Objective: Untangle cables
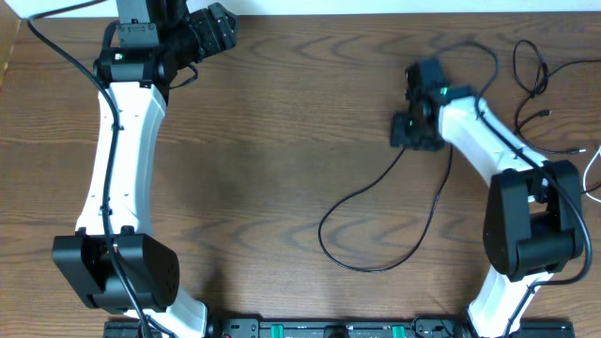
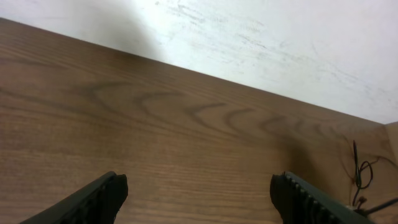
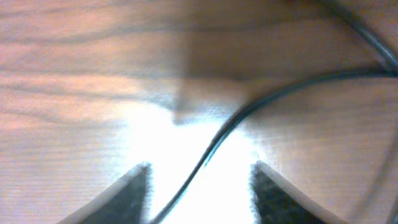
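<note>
Wood table (image 1: 282,122): our left gripper (image 2: 199,183) is spread wide by the far edge; our right gripper (image 3: 200,171) is spread over a black cable (image 3: 249,109).

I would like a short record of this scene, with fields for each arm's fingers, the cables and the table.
left fingers: open, nothing between them, over bare wood at the far left
right fingers: open, low over the table, black cable passing between them, not clamped
black cable: lies in a wide loop toward the near edge
other black cables: thin cords at the far right
white cable: at the right edge, mostly out of view
table: brown wood
</note>
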You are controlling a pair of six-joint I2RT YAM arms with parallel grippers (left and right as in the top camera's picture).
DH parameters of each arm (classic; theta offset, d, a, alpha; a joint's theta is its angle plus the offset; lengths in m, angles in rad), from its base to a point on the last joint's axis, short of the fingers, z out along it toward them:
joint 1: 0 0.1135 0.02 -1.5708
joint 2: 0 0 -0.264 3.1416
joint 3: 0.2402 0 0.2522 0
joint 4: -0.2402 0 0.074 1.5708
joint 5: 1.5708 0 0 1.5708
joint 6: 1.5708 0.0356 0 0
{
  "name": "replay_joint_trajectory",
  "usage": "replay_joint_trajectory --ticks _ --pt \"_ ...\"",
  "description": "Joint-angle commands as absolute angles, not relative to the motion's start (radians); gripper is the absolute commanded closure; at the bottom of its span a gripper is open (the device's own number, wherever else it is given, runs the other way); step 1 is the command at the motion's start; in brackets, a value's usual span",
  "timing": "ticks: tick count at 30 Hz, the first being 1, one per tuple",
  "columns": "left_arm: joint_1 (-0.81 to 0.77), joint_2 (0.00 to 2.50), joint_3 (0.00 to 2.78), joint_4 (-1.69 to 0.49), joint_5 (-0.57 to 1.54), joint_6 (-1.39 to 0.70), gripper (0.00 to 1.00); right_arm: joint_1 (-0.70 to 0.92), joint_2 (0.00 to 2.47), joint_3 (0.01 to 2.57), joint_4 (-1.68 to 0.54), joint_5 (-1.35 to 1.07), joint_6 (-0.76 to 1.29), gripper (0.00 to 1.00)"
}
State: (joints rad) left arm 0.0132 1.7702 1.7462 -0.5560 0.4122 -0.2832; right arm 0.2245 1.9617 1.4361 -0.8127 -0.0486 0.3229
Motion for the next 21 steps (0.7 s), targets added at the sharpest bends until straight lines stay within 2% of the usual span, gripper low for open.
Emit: replay_joint_trajectory --ticks 1,2,5,8,14,21 --pt "0.017 1.768 1.752 -0.553 0.406 -0.266 0.21 0.223 1.935 1.575 -0.984 -0.090 0.233 0.05" --pt "0.017 1.768 1.752 -0.553 0.406 -0.266 0.22 0.223 1.935 1.592 -1.044 -0.089 0.266 0.02" --pt "0.017 1.768 1.752 -0.553 0.406 -0.266 0.21 0.222 1.937 1.569 -1.180 -0.067 0.416 0.01" --pt "0.017 1.768 1.752 -0.553 0.406 -0.266 0.22 0.222 1.937 1.468 -1.187 0.030 0.559 0.01" --pt "0.017 1.768 1.752 -0.553 0.379 -0.265 0.21 0.215 1.937 1.216 -0.905 0.052 0.709 0.01" --pt "0.017 1.768 1.752 -0.553 0.379 -0.266 0.21 0.213 1.937 1.087 -0.690 0.014 0.747 0.01"
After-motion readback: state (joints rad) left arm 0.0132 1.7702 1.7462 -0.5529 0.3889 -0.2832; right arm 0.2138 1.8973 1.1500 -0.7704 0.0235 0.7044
